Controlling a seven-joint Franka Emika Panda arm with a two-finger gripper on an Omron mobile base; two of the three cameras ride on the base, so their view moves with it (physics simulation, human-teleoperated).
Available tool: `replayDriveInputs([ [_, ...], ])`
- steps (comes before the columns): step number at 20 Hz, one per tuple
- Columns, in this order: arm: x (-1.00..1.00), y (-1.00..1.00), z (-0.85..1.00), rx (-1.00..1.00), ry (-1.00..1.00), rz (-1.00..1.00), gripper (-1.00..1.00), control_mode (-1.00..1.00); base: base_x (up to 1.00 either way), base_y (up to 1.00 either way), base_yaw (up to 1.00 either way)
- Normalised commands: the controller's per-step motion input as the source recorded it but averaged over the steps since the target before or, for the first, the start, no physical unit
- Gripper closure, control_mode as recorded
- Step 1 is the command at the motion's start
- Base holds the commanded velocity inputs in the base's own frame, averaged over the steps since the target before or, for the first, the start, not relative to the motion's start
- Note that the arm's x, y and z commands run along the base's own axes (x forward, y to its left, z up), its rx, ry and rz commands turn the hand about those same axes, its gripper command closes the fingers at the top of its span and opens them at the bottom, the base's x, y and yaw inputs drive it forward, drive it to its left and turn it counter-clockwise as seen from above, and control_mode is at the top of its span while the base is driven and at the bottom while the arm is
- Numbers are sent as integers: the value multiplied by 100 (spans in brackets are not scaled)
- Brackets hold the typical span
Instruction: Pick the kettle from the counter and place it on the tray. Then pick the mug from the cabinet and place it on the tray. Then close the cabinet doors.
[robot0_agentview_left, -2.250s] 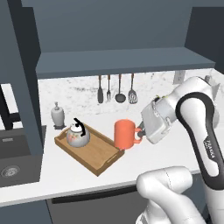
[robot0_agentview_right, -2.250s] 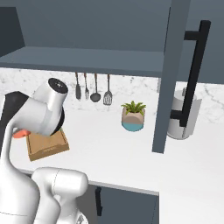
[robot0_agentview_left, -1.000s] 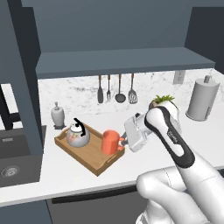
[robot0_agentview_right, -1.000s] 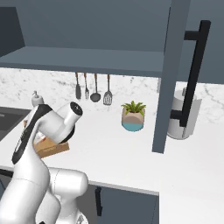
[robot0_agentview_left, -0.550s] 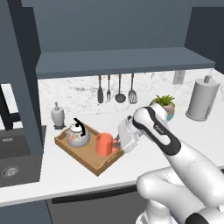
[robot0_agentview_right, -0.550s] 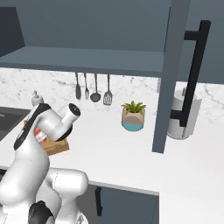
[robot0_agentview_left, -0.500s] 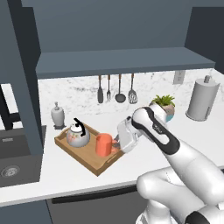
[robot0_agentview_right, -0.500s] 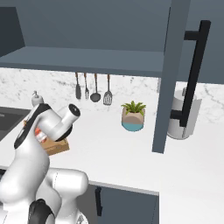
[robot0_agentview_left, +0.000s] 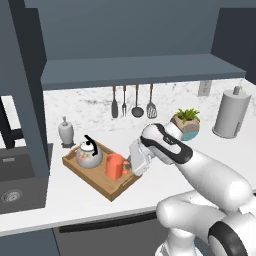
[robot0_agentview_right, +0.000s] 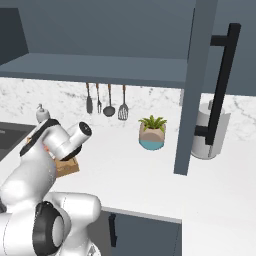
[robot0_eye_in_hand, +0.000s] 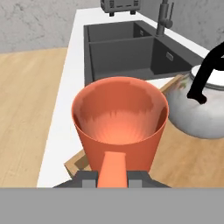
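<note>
My gripper is clamped narrow on the handle of the mug, one finger on each side of the orange loop, seen in hand view. Mug is upright, open mouth up, nothing inside as far as I can see. In left base view the mug sits over the near-right part of the tray, w/ my gripper just to its right; can't tell if the mug's base touches the tray floor or hangs just above it.

Kettle stands on the tray just beside the mug, toward the far-left end, black handle arched over it. In hand view the kettle is right next to the mug, not clearly touching.

Tray lies at an angle on the counter. Slim dispenser stands on the counter behind the tray, near the wall. Sink is left of the tray, set into the counter; faucet shows at its far side in hand view.

Utensils hang on the wall behind, under the cabinet. Potted plant and paper towel roll stand further right on the counter, well apart from the tray.

Cabinet doors are open: right door stands out edge-on w/ its black bar handle in right base view, left door at left in left base view.
</note>
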Motion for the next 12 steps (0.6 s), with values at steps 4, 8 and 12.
replayDriveInputs([
  [4, 32, 6, -21, 0, 0, 0, 100, -100, 0, 0, 0],
  [8, 26, 14, -24, 0, 0, 0, 100, -100, 0, 0, 0],
  [12, 29, 15, -22, 0, 0, 0, 100, -100, 0, 0, 0],
])
